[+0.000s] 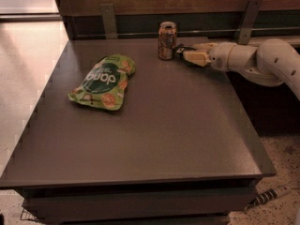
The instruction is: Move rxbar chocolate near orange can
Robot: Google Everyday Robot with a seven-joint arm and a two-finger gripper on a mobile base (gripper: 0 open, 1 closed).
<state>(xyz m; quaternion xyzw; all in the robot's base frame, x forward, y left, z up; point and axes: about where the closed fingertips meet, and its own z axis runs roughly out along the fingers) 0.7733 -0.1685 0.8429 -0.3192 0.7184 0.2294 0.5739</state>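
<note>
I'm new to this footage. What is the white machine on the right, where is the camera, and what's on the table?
The white machine is a robot arm reaching in from the right; the tan piece at its end is the gripper. The single camera looks down on the dark table from its front edge. On the table lie a green snack bag at the left and an upright orange can at the back. The gripper sits just right of the can. A small dark thing at its tip may be the rxbar chocolate; held or not, I cannot tell.
</note>
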